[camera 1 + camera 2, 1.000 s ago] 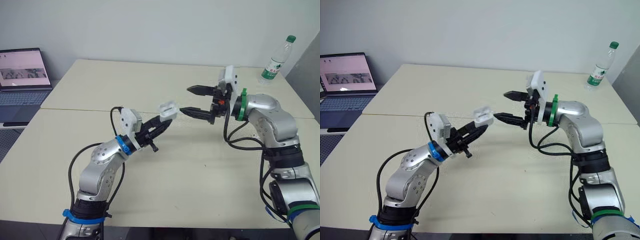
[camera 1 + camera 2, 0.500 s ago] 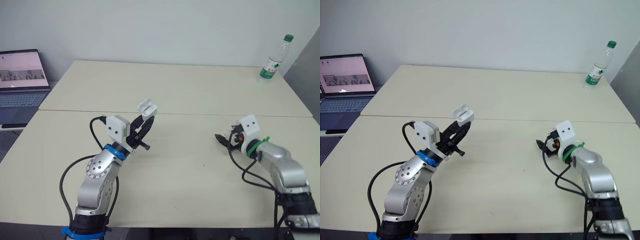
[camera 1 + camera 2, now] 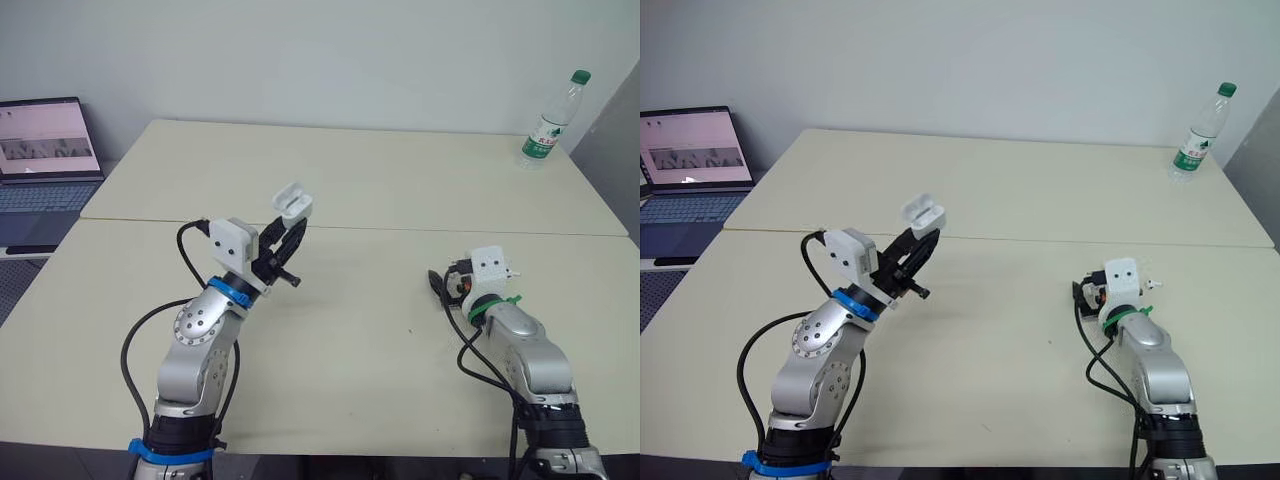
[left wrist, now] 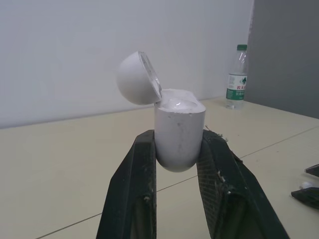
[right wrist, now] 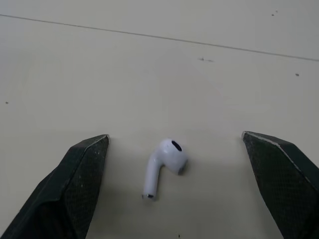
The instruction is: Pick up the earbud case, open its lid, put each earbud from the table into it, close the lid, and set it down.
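The left gripper (image 3: 284,237) is holding the small white plastic earbud case (image 4: 179,132), its two black fingers (image 4: 137,184) pressing on both sides of the rounded lower part of the case. It is keeping the case upright in the air above the pale beige table (image 3: 400,180), and the case is standing out past the fingertips. The round lid (image 4: 138,78) is standing open, tilted back on its hinge at one side of the case mouth. Something glossy white is showing at the mouth, but I cannot tell what it is. The right gripper (image 3: 437,283) is hanging low, just over the table surface, with its two black fingers (image 5: 79,169) spread wide apart and holding nothing. One small white earbud (image 5: 164,159) is lying flat on the table between these two fingers, not touching either of them, a bit nearer to one finger than to the other. The two grippers are staying well apart from each other. Far beyond the right gripper, near the table corner, a clear plastic bottle with green cap and green label (image 3: 548,122) is standing upright. Off to the side of the left gripper, beyond the table edge, an open laptop (image 3: 45,150) is showing a lit screen.
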